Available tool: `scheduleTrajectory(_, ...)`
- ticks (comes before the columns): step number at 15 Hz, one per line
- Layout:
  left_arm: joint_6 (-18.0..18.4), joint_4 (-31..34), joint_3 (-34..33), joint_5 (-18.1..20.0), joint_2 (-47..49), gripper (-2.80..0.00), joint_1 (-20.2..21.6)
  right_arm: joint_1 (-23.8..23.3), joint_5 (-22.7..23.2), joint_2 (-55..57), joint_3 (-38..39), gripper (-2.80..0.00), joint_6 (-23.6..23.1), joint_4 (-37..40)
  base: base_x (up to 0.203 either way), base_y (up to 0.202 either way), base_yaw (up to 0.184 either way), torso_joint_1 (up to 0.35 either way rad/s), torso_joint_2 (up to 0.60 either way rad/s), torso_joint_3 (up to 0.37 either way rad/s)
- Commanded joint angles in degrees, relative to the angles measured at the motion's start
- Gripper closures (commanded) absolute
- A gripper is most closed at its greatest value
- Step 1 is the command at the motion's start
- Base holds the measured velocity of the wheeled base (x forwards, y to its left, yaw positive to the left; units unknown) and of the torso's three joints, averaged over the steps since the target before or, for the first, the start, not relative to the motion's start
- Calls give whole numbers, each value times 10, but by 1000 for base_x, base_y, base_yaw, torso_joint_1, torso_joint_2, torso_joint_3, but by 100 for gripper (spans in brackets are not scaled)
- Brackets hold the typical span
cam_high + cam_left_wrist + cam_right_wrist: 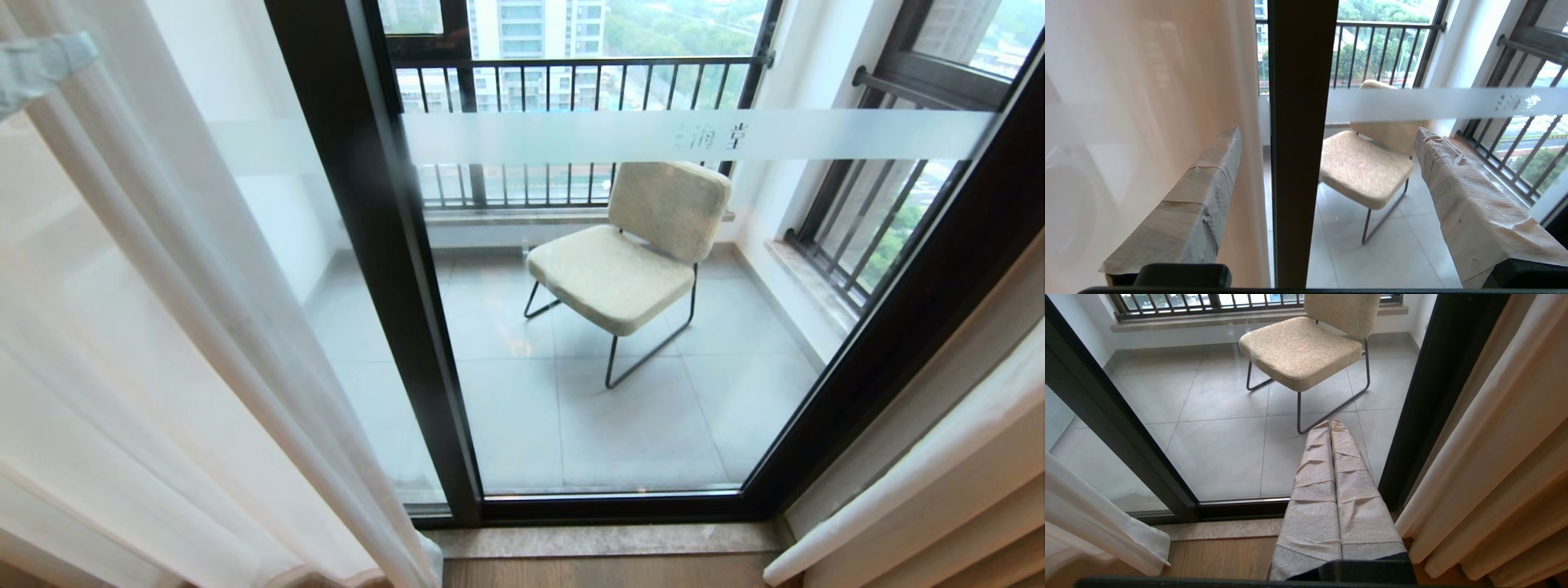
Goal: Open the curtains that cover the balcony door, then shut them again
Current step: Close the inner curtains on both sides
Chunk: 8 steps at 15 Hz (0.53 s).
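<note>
The sheer white curtain (pixel 139 327) hangs bunched at the left of the balcony door (pixel 384 269), and its edge lies over the left glass panel. The thick beige curtain (pixel 939 482) is gathered at the right. The right glass panel with its frosted band (pixel 571 136) is uncovered. My left gripper (pixel 1327 130) is open wide with nothing between its taped fingers (pixel 1208 179). One finger is next to the sheer curtain (pixel 1147 106), and the dark door frame (pixel 1302 122) stands ahead. My right gripper (pixel 1331 424) is shut and empty, low beside the thick curtain (pixel 1498 437).
A beige cushioned chair (pixel 629 261) on thin metal legs stands on the tiled balcony behind the glass. A dark-barred railing (pixel 571 82) closes the balcony. A stone sill (pixel 604 539) and wooden floor (pixel 1216 555) lie in front of the door.
</note>
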<state>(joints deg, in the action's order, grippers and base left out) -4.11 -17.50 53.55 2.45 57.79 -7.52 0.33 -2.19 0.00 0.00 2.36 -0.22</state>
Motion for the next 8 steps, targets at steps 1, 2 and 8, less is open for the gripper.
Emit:
scheduleTrajectory(1, 0, 65, -52, 0, -146, -280, 1, 0, 0, 1, 0, 0, 0, 0, 0, 0, 0, 0, 0, 0)
scheduleTrajectory(2, -1, 102, -68, -1, -187, -280, 1, 0, 0, 1, 0, 0, 0, 0, 0, 0, 0, 0, 0, 0)
scheduleTrajectory(8, 0, 196, -103, -19, -258, 0, 3, 0, 0, 1, 0, 0, 0, 0, 0, 0, 0, 0, 0, 0)
